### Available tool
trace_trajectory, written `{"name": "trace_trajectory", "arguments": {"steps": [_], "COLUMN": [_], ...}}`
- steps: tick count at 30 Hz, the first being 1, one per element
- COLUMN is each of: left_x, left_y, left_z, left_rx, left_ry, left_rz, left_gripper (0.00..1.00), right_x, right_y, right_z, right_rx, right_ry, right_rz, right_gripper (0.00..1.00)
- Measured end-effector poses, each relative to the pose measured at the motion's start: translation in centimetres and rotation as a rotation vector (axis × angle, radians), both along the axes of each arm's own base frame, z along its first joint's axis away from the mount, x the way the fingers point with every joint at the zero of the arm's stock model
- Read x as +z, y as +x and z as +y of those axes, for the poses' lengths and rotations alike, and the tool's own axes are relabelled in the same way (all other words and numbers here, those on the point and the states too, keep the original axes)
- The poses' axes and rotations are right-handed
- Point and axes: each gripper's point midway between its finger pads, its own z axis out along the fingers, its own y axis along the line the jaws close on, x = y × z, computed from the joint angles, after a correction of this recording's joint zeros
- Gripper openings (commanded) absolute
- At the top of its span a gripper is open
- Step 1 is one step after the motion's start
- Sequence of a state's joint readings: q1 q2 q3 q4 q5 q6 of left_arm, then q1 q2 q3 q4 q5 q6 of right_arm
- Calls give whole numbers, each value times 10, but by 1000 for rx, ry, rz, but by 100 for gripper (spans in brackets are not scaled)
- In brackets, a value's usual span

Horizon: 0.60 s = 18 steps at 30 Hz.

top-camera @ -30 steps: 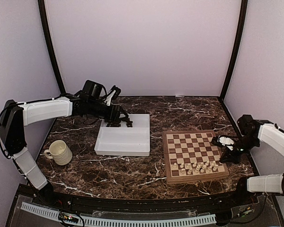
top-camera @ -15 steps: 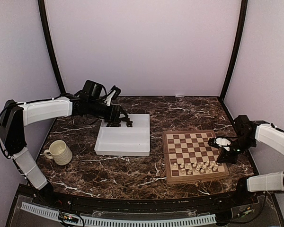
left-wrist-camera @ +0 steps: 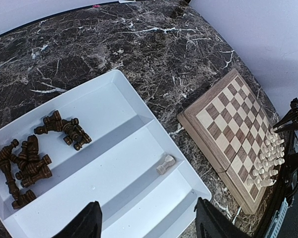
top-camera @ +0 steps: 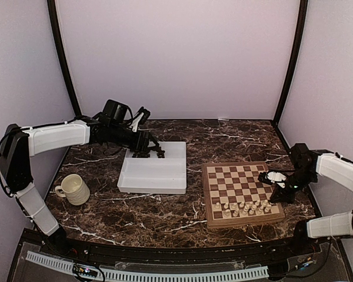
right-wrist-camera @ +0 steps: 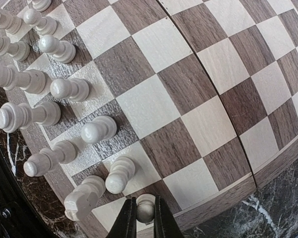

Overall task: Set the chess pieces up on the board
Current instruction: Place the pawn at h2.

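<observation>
1. A dark marble tabletop [top-camera: 165, 217] fills the overhead frame and carries everything.
2. The wooden chessboard [top-camera: 238, 176] lies right of centre. Cream chess pieces [top-camera: 241, 207] stand bunched along its lower edge, and its other squares are bare.
3. The white divided tray [top-camera: 153, 179], at centre, holds dark brown chess pieces [left-wrist-camera: 30, 158] heaped in one compartment. A lone cream piece [left-wrist-camera: 165, 163] lies in another.
4. A cream ribbed mug [top-camera: 75, 189] sits at lower left.
5. The left end effector [left-wrist-camera: 149, 220] hangs over the tray, released and empty.
6. The right end effector [right-wrist-camera: 144, 218] is clenched on a round-headed cream piece [right-wrist-camera: 145, 208] at the board's edge.
7. The pieces look light, rigid, smooth and easily toppled. A pinch from above, just under the head, seems the safest hold among such close neighbours.
</observation>
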State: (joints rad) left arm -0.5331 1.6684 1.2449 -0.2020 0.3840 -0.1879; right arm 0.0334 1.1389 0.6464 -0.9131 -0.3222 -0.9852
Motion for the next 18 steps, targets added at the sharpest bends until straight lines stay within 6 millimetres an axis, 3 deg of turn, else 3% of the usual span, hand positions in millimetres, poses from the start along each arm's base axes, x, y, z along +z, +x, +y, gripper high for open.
{"name": "trace_trajectory", "arguments": {"steps": [7,18], "left_x": [-1,3], "left_y": [-1,0], "left_z": [0,-1], "left_rx": [-1,-3], "left_ry": [1,-2], "left_rz": [4,2], "left_gripper": [66,66], "right_x": [-1,-2], "right_y": [0,0], "right_z": [-2,-4], "right_rx": [-5,-19], "right_ry": [-10,-20], "right_rz": [3,8], "right_gripper": [11,20]}}
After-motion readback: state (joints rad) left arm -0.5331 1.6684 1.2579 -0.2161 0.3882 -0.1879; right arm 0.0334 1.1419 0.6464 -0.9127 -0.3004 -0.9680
